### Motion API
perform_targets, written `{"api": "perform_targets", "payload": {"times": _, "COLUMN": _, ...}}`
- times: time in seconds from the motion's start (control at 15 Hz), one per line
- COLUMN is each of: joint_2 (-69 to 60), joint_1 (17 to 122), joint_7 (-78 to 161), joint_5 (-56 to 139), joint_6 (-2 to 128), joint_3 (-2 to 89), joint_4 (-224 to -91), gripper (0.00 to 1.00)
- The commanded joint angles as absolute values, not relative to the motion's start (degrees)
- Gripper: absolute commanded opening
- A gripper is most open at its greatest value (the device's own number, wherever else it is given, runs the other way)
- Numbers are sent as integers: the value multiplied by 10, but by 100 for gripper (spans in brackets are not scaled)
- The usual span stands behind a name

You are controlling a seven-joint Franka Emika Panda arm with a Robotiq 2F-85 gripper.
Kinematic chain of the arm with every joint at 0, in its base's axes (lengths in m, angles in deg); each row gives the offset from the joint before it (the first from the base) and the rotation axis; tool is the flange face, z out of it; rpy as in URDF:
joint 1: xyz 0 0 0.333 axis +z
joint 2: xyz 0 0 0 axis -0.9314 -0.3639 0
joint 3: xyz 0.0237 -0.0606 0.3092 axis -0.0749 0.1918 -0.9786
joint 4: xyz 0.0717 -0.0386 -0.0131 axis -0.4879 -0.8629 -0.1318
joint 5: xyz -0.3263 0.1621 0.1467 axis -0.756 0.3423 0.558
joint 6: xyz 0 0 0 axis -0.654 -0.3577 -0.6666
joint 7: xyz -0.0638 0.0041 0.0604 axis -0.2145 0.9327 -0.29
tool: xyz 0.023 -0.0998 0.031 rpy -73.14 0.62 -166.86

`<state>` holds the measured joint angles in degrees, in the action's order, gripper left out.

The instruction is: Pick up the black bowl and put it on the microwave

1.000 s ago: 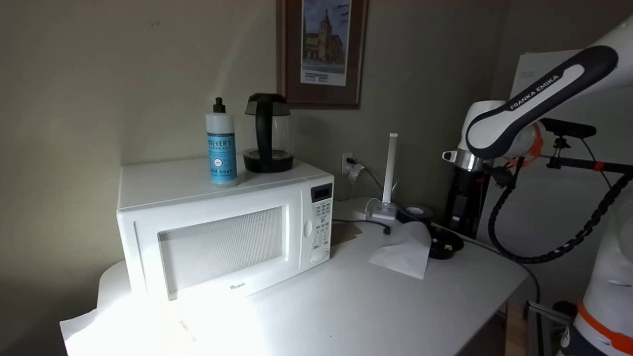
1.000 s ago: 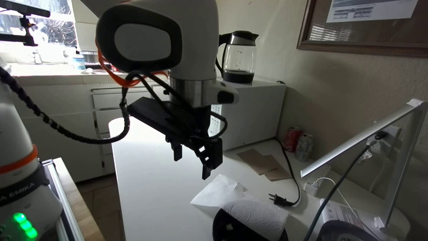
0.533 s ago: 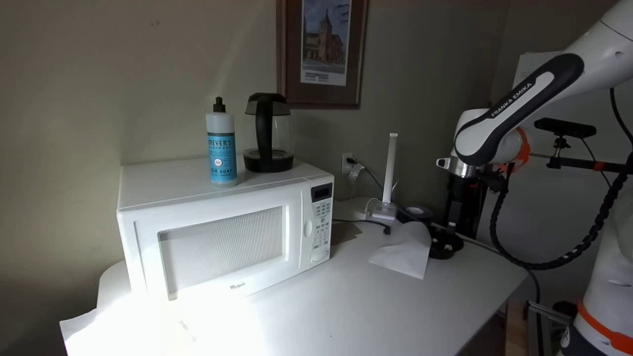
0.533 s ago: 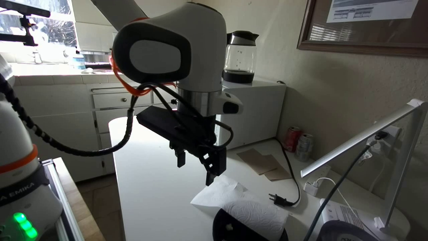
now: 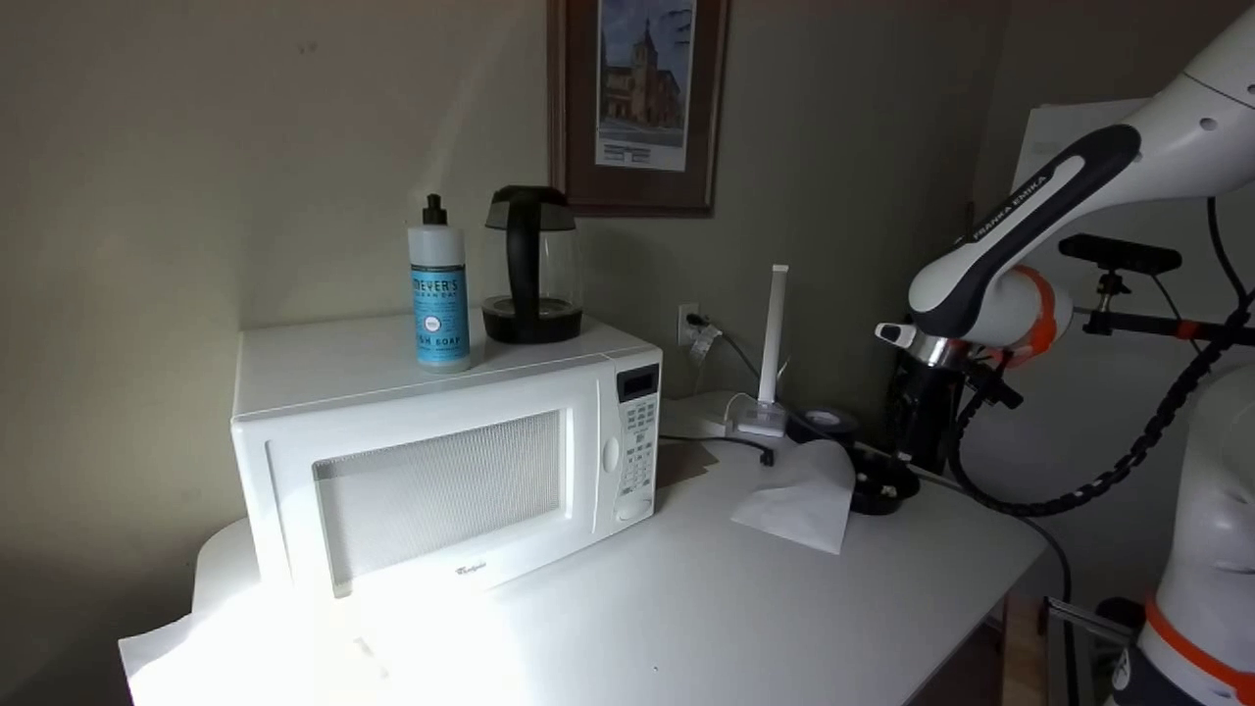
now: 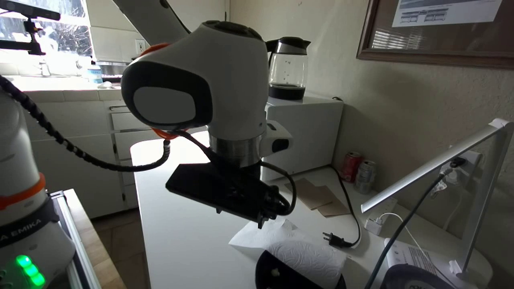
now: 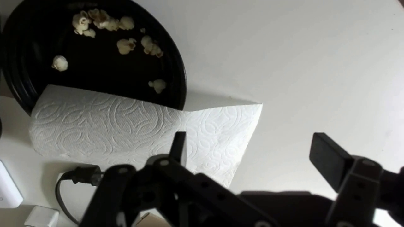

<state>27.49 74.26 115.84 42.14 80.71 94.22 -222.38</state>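
While hand (image 7: pixel 254 153) gapes wide, bottle (image 5: pixel 440 304) on microwave (image 5: pixel 446 490) reads MEYER'S, arm (image 5: pixel 1029 211) FRANKA EMIKA.

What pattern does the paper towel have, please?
The white paper towel has embossed overlapping circles, clearest in the wrist view.

I'm standing in a kitchen, and a homely one by its look. Across the room, white cabinets (image 6: pixel 76 176) and drawers (image 6: pixel 123 122) run beneath a tiled counter (image 6: pixel 78 95), with a window (image 6: pixel 72 36) above and a faucet (image 6: pixel 45 67) half lost in the glare. On the white tabletop (image 5: pixel 686 608) sits a Whirlpool microwave (image 5: pixel 441 480), and on top of that a dish soap bottle (image 5: pixel 440 294) and a glass kettle (image 5: pixel 527 265). There's popcorn (image 7: pixel 126 46) scattered in a black bowl (image 7: pixel 101 67), with an embossed paper towel (image 7: pixel 107 126) lying across one side of it. A red soda can (image 6: pixel 350 166) stands close by a silver soda can (image 6: pixel 365 176) near the wall (image 6: pixel 401 104). Higher up hangs a framed print (image 5: pixel 642 98) of a towered building.
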Motion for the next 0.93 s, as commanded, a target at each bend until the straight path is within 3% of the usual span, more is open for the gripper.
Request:
{"api": "perform_targets", "payload": {"times": 0.0, "joint_2": 228, "joint_1": 797, "joint_7": 1252, "joint_5": 472, "joint_6": 821, "joint_3": 1015, "joint_4": -2214, "gripper": 100}}
{"api": "perform_targets", "payload": {"times": 0.2, "joint_2": 189, "joint_1": 830, "joint_7": 1265, "joint_5": 499, "joint_6": 846, "joint_3": 1054, "joint_4": -2211, "gripper": 100}}
{"api": "perform_targets", "payload": {"times": 0.27, "joint_2": 232, "joint_1": 796, "joint_7": 1244, "joint_5": 466, "joint_6": 834, "joint_3": 1030, "joint_4": -2221, "gripper": 100}}
{"api": "perform_targets", "payload": {"times": 0.67, "joint_2": 187, "joint_1": 839, "joint_7": 1253, "joint_5": 507, "joint_6": 882, "joint_3": 1048, "joint_4": -2219, "gripper": 100}}
{"api": "perform_targets", "payload": {"times": 0.87, "joint_2": 169, "joint_1": 861, "joint_7": 1254, "joint_5": 538, "joint_6": 921, "joint_3": 1056, "joint_4": -2225, "gripper": 91}}
